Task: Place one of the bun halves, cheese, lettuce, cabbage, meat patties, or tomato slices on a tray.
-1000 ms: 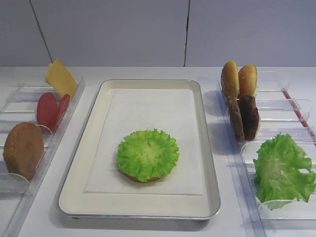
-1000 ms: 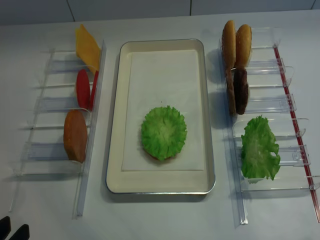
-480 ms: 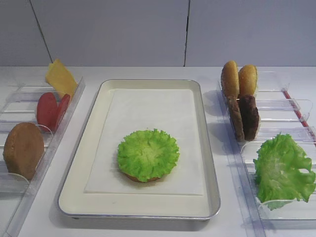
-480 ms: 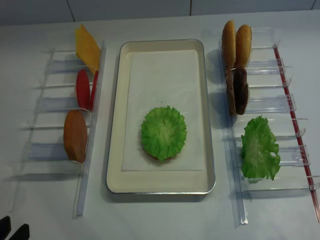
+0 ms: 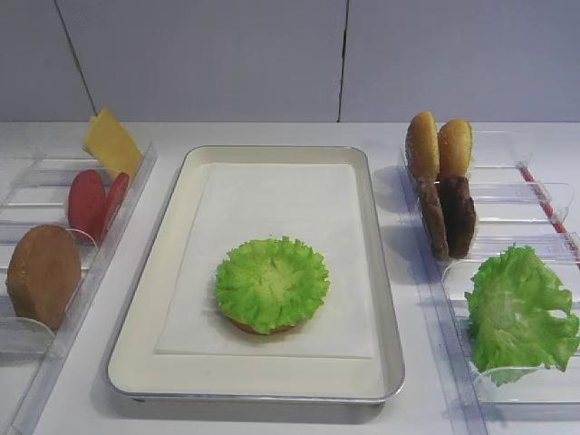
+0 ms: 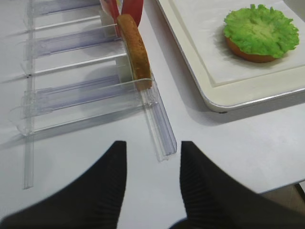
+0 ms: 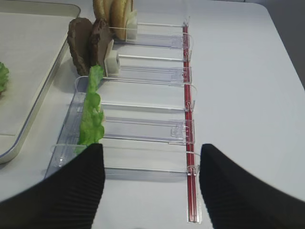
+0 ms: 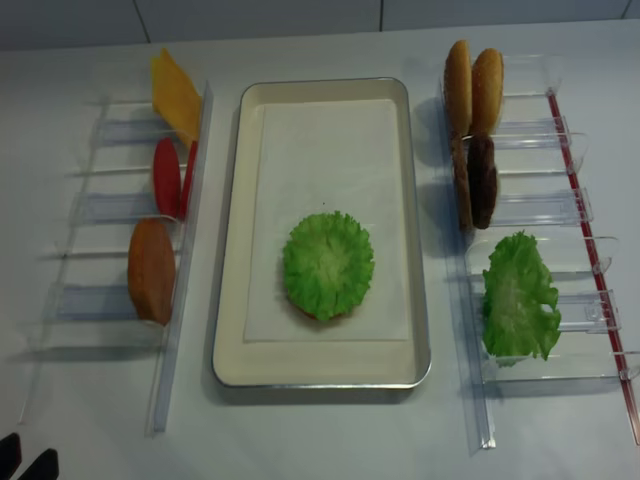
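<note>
No food has moved over the last second: frilly round green lettuce (image 5: 272, 282) tops a bun on the silver rectangular tray (image 5: 145, 344); left gripper idle, right gripper moving, both spread, empty; next ingredient pending.

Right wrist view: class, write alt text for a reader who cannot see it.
Two open black gripper jaws frame the bottom edge above a clear plastic holder on a white table. A bulky green leaf stands in it, with meat patties and bun halves beyond; the tray lies left.
</note>
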`<state>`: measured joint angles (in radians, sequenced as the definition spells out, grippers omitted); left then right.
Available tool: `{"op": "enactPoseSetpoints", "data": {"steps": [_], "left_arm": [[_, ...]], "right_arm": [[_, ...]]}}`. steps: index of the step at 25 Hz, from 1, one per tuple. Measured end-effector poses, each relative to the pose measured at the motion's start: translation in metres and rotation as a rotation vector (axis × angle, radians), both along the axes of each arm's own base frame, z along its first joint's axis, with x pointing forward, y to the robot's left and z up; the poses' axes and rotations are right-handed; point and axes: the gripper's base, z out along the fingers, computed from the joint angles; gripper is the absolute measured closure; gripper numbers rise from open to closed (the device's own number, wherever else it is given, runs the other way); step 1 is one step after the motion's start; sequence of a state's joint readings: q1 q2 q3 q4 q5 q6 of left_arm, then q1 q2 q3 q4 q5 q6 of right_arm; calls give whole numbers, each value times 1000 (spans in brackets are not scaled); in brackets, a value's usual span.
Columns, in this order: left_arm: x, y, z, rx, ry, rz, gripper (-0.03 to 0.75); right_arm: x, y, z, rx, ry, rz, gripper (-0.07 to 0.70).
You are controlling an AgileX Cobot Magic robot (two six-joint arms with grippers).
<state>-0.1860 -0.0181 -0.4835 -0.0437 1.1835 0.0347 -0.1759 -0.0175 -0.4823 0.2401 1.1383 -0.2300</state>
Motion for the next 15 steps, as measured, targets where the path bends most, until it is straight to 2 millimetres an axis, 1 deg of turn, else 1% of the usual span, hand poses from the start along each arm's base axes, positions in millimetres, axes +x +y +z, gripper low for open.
{"op": "enactPoseSetpoints", "data": {"steps": [15], "left_arm": [[0, 0, 0, 0, 0, 0, 464]], "right_arm": [[0, 0, -1, 1, 3, -1, 194]]}}
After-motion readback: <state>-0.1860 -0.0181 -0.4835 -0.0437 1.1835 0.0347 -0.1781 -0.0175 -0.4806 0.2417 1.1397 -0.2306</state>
